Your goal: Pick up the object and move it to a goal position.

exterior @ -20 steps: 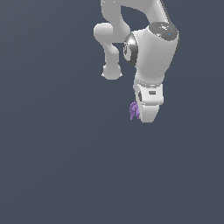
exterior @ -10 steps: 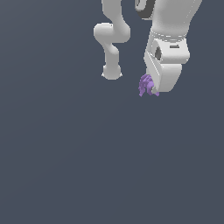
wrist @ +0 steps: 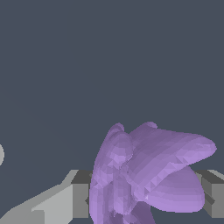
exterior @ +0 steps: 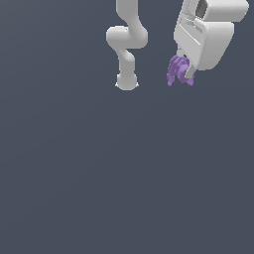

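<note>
From the exterior view, I saw the claw (exterior: pixel 184 74) hanging below the white arm (exterior: pixel 206 34) near the top of the exterior view's right, with the purple figure (exterior: pixel 177 70) caught at its tip. The figure looked lifted off the grey counter (exterior: pixel 124 173), though I could not tell how high. No goal marker showed anywhere, so I could not say which way to carry it.

In the wrist view, the purple figure filled the space between the two grey fingers (wrist: pixel 65 201), its rounded lobes bulging out past them. The claw was closed on the figure, the fingers pressed to its sides as far as I could tell. I judged the carry stage was in hand. With such a lumpy shape in so narrow a grip, I would travel smoothly, avoid sudden turns, and hold the squeeze steady until over the goal.
</note>
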Robot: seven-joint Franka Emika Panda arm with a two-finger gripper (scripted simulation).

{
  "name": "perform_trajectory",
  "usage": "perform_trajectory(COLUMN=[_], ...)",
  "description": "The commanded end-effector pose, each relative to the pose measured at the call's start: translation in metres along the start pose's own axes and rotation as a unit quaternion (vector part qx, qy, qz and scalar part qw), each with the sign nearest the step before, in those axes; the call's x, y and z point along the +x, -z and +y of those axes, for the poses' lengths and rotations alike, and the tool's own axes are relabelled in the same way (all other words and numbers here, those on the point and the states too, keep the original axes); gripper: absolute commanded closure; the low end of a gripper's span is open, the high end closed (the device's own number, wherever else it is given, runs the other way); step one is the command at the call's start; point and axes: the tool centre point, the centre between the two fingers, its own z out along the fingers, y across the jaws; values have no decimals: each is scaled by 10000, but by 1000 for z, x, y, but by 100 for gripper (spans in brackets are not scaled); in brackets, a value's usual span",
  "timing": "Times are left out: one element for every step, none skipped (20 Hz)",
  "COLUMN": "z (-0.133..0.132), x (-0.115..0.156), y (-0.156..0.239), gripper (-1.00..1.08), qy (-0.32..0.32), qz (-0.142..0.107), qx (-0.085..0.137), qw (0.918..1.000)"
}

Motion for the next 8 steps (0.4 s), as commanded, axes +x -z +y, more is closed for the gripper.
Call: perform_trajectory(z=[-2,-2,-3,-3,-3,-3,-3,-3], x=[2,3,3,4,4,4,5,5], y=[12,15,18,20,22,23,24,24], gripper=[108,108,108,108,108,108,108,108], qy=[-5,-7,-7,-9,-9,-9,-9,-9], qz=[0,0,0,-1,-1,-1,-1,-1], qx=[7,7,7,6,6,6,6,6], qw=[10000,10000,10000,10000,10000,10000,10000,10000])
